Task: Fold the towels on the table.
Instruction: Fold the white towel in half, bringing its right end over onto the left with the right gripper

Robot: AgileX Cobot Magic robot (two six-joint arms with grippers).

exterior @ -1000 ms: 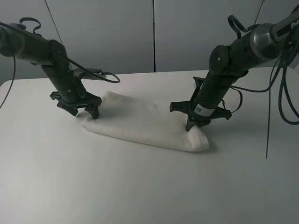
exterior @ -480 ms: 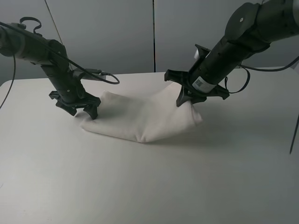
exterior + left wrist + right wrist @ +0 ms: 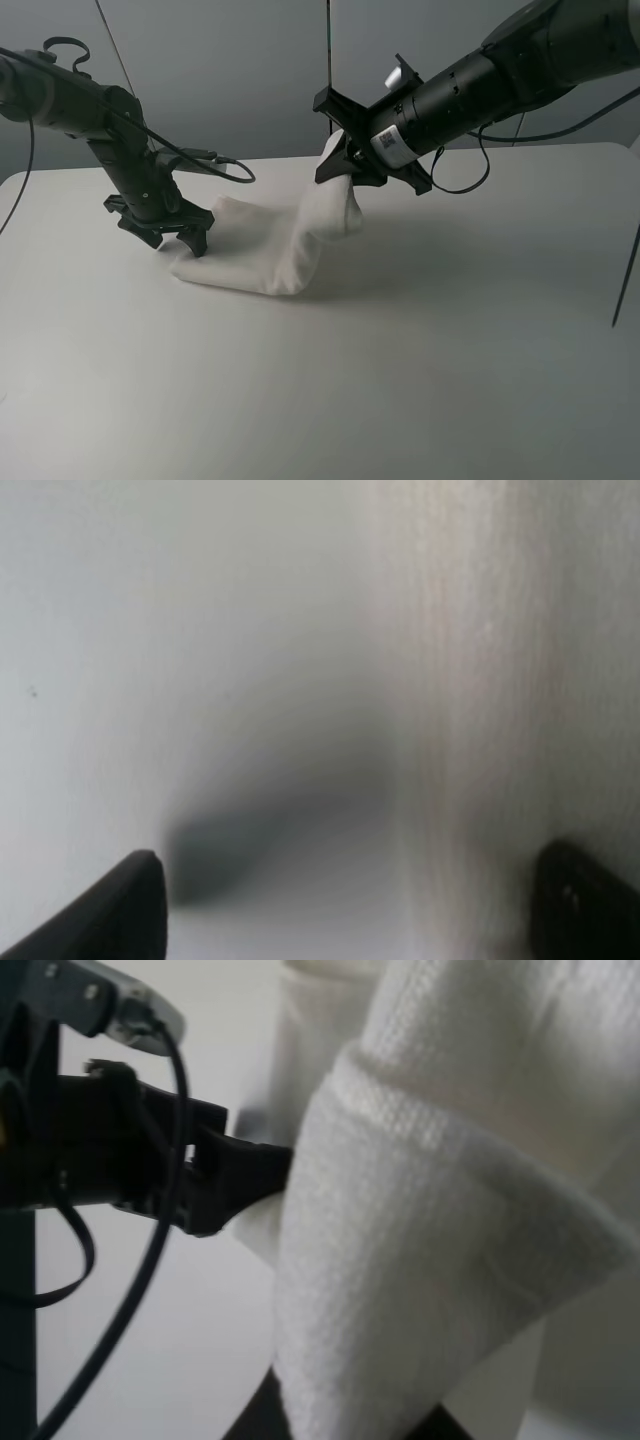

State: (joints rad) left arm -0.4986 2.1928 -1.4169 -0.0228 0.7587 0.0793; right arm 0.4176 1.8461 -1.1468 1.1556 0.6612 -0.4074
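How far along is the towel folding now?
Done: the towel looks doubled into a strip. In hand: the right gripper, shut on one end, holds it raised; the left gripper stands open at the other. Left: laying the raised end over, releasing.

Both arms were matte black, built of rounded cylindrical segments. A thin black cable (image 3: 215, 157) looped off the left arm (image 3: 100, 112) near the left end effector (image 3: 180, 241), whose fingers were black and pointed. The right arm (image 3: 500, 70) bore a white printed label (image 3: 393, 146) behind the right end effector (image 3: 345, 166).
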